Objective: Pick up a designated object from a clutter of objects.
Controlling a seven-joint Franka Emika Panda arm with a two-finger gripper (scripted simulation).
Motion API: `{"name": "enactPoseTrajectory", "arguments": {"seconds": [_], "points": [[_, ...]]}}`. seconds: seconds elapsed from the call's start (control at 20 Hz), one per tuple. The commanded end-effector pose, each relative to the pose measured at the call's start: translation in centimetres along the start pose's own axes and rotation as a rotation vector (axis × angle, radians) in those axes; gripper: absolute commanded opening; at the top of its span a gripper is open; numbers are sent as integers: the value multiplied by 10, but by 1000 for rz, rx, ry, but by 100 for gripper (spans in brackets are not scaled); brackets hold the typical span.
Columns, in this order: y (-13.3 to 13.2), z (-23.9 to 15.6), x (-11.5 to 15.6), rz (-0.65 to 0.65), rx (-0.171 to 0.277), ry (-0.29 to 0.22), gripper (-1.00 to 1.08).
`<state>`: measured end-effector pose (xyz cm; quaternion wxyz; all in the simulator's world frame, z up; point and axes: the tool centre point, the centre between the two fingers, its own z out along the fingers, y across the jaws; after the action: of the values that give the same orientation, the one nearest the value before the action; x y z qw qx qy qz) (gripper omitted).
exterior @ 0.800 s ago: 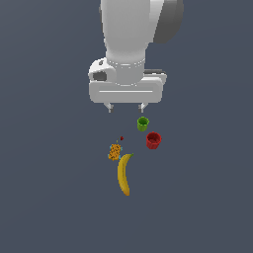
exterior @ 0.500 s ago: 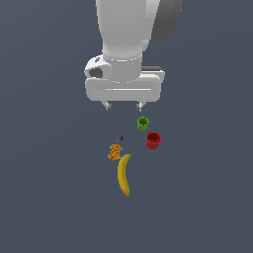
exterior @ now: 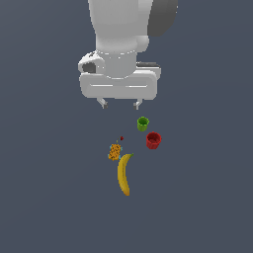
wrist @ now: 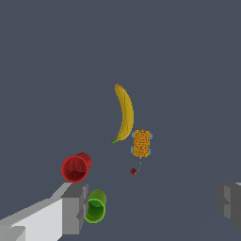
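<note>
Gripper (exterior: 120,104) of mine hangs above the dark grey floor (exterior: 44,197), fingers spread wide, nothing between them, nothing touched. In the wrist view one finger (wrist: 75,207) sits at one edge and the other at the opposite edge, big gap between.

Small bright green plastic cylindrical cup (exterior: 143,123) stands upright, open mouth up, just below my gripper in the exterior view and a bit toward the exterior view's right of the finger on that side. In the wrist view the green cup (wrist: 95,207) shows just beside one finger, apart from it as far as I can tell, on the side toward the other.

Red plastic cylindrical cup (exterior: 153,140), slightly bigger, stands near the green one, further to the exterior view's right and closer to the camera; small gap between them, not touching. Same seen from the wrist (wrist: 76,167).

Long yellow banana (exterior: 123,173) lies flat on the floor, closest to the exterior camera. Orange speckled lump (exterior: 114,151) lies just beside the banana's stem end, toward the exterior view's left; contact cannot be judged. Tiny dark red bit (exterior: 121,138) lies near the lump, between it and the green cup.
</note>
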<state>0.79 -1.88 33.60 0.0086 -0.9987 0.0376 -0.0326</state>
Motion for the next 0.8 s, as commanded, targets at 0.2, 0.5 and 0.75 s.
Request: {"name": "enactPoseTrajectory", "arguments": {"seconds": [0.2,0.5,0.75], "points": [[-11,23,-8,7,-3,-6,100],[-29,64,-26,18,-8,-15,100],[-48,109,-54,30,-14,-26,100]]}}
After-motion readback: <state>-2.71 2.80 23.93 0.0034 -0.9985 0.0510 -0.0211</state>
